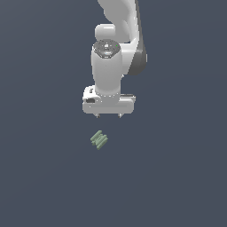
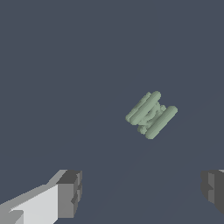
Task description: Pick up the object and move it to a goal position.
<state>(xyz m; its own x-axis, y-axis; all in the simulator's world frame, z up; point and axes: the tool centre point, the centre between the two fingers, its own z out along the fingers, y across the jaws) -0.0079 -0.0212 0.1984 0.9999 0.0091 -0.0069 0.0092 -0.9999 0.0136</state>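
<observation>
Exterior view from high overhead, wrist view close, both showing object [image 1: 99, 139] [image 2: 151, 114]

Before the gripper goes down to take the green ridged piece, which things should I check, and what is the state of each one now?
1. Jaws open: ok; the gripper shows its two fingers wide apart.
2. Gripper empty: ok; nothing sits between the fingers.
3. The ridged piece is free: ok; it lies alone on the dark surface, nothing touching it.
4. Gripper centred over the piece: not ok; in the wrist view it lies off the line between the fingers.
5. Fingers square to its bars: not ok; in the wrist view the bars run aslant to the fingers.
6. Goal position: cannot tell; no marker shows.
</observation>
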